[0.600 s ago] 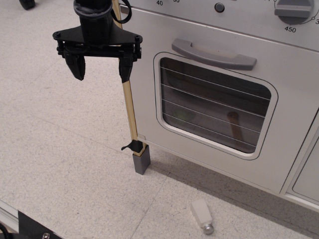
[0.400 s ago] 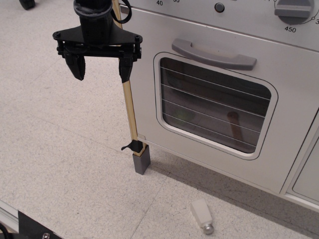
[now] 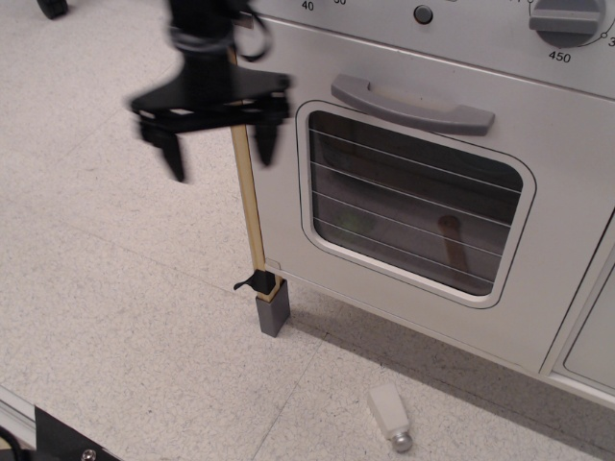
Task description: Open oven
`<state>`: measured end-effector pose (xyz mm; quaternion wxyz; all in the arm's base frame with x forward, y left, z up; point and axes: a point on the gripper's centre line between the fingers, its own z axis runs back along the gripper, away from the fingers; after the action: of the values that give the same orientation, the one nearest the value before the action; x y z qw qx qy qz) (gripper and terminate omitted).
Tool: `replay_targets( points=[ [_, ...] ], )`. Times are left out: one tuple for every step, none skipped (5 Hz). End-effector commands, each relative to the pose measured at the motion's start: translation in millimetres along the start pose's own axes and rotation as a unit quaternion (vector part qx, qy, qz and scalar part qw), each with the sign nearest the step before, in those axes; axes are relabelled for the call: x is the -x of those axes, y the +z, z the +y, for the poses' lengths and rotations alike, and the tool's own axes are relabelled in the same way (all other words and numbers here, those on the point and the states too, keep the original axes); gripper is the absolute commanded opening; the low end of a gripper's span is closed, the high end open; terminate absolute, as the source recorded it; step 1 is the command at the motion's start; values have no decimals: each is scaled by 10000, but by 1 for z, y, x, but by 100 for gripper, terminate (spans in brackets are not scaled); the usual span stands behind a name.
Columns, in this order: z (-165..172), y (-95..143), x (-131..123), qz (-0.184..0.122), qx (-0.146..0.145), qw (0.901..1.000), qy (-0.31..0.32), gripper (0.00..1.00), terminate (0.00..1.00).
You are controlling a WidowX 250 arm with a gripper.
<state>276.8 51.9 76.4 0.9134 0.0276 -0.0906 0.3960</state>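
The white toy oven [image 3: 538, 221] fills the right side of the view. Its door is shut, with a grey bar handle [image 3: 411, 104] above a rounded window [image 3: 413, 206] crossed by wires. Grey knobs [image 3: 567, 19] sit along the top. A wooden frame strip [image 3: 250, 206] runs down its left edge to a grey foot [image 3: 273, 310]. My black gripper [image 3: 219, 152] hangs open and empty at the upper left, blurred by motion. Its fingers straddle the wooden strip, left of the handle and apart from it.
A small white and grey piece [image 3: 390, 417] lies on the speckled floor [image 3: 125, 288] in front of the oven. A plain white cabinet panel [image 3: 596, 341] adjoins the oven at the lower right. A dark base [image 3: 67, 437] sits at the bottom left corner.
The gripper has moved right and slightly down toward the oven door, still open. The oven door has not moved.
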Motion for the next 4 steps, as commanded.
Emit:
replay_targets(
  points=[
    [-47,20,-15,-128,895,9722,2162,100,0],
    [-65,30,-19,51,1225,9579,2595,100,0],
    [-82,37,-29,260,1549,9424,2953,100,0],
    [-94,26,-28,252,1648,9378,3046,100,0]
  ],
)
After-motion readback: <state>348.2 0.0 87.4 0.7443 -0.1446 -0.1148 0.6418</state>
